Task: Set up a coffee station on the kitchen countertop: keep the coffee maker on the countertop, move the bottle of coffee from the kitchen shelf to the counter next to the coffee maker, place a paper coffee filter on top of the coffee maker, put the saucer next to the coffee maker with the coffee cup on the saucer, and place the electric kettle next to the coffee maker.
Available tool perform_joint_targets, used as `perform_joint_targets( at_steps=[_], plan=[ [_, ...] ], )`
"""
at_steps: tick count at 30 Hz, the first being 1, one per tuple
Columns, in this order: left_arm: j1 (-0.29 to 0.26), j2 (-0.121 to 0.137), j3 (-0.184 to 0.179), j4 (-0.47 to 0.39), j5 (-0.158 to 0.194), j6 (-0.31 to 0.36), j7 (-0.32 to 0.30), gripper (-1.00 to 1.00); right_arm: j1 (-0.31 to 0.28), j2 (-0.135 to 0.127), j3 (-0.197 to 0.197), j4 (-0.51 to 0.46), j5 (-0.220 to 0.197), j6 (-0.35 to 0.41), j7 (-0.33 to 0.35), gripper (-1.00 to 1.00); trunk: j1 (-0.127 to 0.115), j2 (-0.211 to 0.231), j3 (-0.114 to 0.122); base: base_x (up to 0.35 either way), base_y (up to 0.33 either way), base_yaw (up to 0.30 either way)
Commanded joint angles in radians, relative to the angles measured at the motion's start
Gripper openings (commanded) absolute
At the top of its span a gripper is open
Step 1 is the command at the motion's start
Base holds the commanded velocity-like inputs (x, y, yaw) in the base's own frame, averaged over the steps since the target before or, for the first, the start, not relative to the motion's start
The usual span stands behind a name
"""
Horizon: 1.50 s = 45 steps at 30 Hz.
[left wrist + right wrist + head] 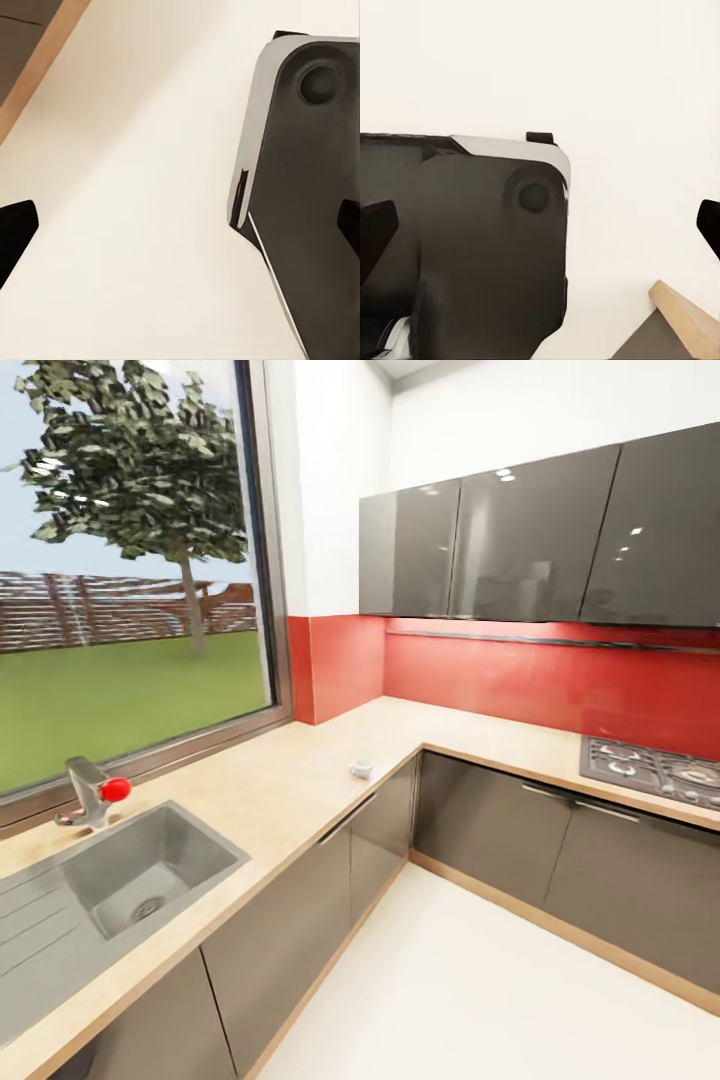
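We see the kitchen countertop [270, 780] running under the window and turning the corner along the red backsplash. Its inset steel sink [150, 870] holds nothing. A small white coffee cup [362, 767] stands upright near the counter's front edge by the corner. Both wrist views look down at pale floor; our left gripper [180, 225] and right gripper [540, 225] have fingertips spread wide, grasping nothing.

- The kitchen countertop [300, 780] runs below the window [130, 560], turns at its far corner and continues right under the wall cabinets [520, 540]
- The sink [140, 870] is set in its left end — tap [92, 792] behind, at the window edge
- The coffee cup [361, 767] stands near the front edge by the inner corner
- The hob [655, 768] lies at the right end
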Motion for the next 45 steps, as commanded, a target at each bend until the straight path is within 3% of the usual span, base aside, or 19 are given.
perform_joint_targets(
  at_steps=[1, 45],
  plan=[
    [0.001, 0.000, 0.006, -0.002, 0.006, -0.001, 0.000, 1.00, 0.000, 0.001, -0.009, 0.001, 0.010, -0.003, -0.003, 1.00, 0.001, 0.000, 0.000, 0.239, -0.242, -0.002],
    [0.001, 0.000, 0.008, 0.001, 0.006, -0.006, 0.000, 1.00, 0.000, 0.008, -0.010, -0.002, 0.005, -0.006, -0.006, 1.00, 0.001, 0.000, 0.000, 0.244, -0.237, 0.004]
  ],
)
